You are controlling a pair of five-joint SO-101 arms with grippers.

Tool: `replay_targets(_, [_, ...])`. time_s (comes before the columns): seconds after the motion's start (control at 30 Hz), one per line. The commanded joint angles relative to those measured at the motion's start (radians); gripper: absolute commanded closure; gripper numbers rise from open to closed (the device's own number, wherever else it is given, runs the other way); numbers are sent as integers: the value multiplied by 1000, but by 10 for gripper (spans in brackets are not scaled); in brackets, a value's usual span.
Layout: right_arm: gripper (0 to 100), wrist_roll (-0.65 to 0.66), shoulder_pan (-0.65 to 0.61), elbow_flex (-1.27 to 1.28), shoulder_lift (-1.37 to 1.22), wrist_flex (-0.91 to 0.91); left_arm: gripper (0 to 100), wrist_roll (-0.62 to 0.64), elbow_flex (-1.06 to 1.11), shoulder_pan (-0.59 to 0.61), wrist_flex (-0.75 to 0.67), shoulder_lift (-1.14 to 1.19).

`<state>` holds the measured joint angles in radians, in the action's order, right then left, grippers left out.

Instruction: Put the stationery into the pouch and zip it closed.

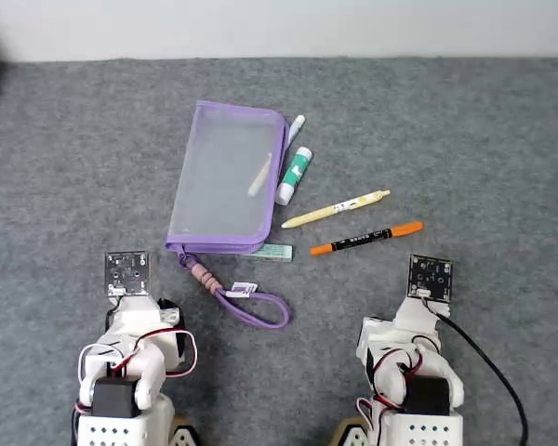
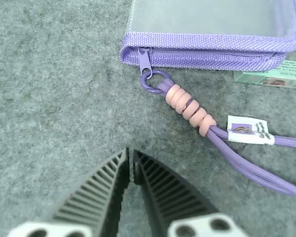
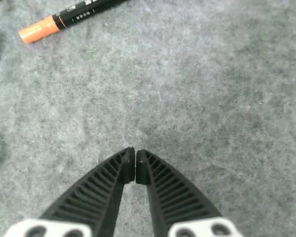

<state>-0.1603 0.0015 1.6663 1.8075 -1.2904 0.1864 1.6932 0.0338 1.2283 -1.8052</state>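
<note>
High view: pouch point(image 1: 225, 178) long axis near-to-far (tilted) | left hand point(image 2: 130, 163) clenched | right hand point(image 3: 136, 165) clenched

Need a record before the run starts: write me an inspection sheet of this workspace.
Surface: grey carpet-like mat, flat.
Job's things: purple translucent zip pouch lying flat, with a pale stick shape showing through its panel. Its zip pull is at the near corner, with a purple strap with pink beads attached. Beside the pouch on the mat: white glue stick with green label, white pen, yellow pen, black marker with orange cap, mint-green flat box.
Clutter: nothing seen.
Grippers: left gripper and right gripper both shut, empty, over bare mat.
Cables: red and white wires on the arms; black cable trailing from the right arm.
Surroundings: white wall behind the mat.
</note>
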Motion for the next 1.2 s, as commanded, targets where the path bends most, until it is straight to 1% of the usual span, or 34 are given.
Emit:
replay_targets(0.0, [973,-6,7,17,5,-7,985,8,-10,0,-12,-9])
replay_targets(1.0, [971,-6,7,17,5,-7,985,8,-10,0,-12,-9])
replay_targets(1.07, [971,-6,-4,17,5,-1,985,8,-10,0,-12,-9])
replay_targets(1.17, [969,-6,-87,17,5,-5,985,8,-10,0,-12,-9])
